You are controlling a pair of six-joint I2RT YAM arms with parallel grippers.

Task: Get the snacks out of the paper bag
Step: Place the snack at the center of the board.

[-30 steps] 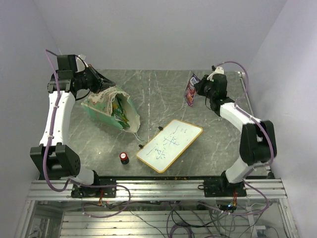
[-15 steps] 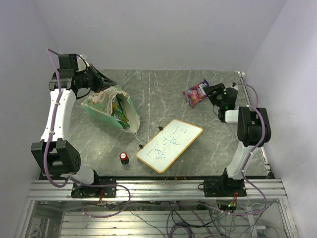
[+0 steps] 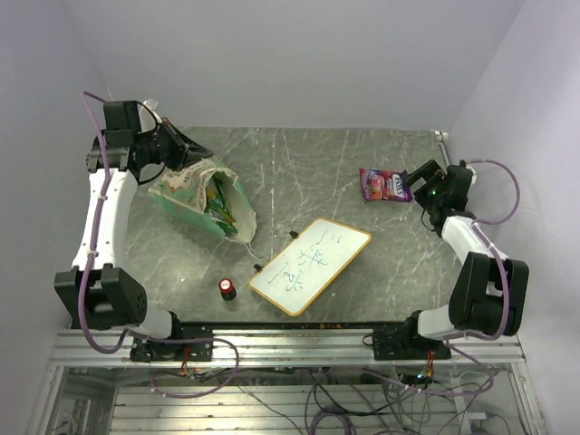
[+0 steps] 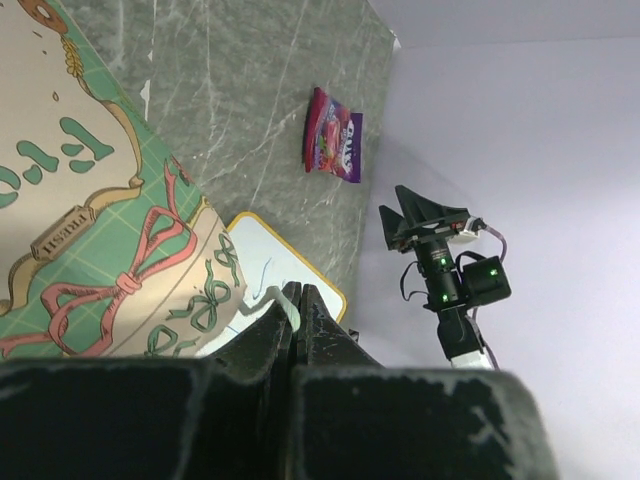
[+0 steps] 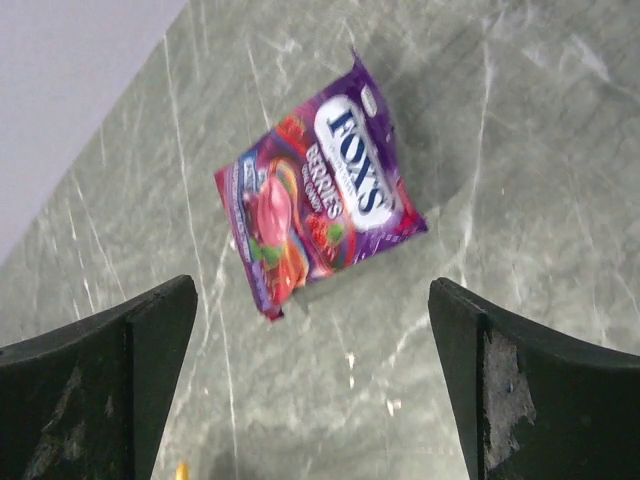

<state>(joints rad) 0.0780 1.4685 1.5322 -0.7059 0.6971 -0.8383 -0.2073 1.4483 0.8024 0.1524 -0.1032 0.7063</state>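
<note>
Right gripper (image 3: 420, 175), jaws wide apart just to the right of the loose purple packet (image 3: 384, 184), sits well apart from the paper bag (image 3: 186, 207) to its left, whose rim the left gripper (image 3: 188, 154) pinches.

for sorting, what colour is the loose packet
Fox's Berries packet: purple with pink-red, best in right wrist view.

"FOX'S BERRIES" on the purple packet (image 5: 320, 205)

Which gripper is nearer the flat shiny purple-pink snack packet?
Right. The right gripper sits open just beside the packet; the left gripper, far off, pinches the green paper bag's rim.
</note>
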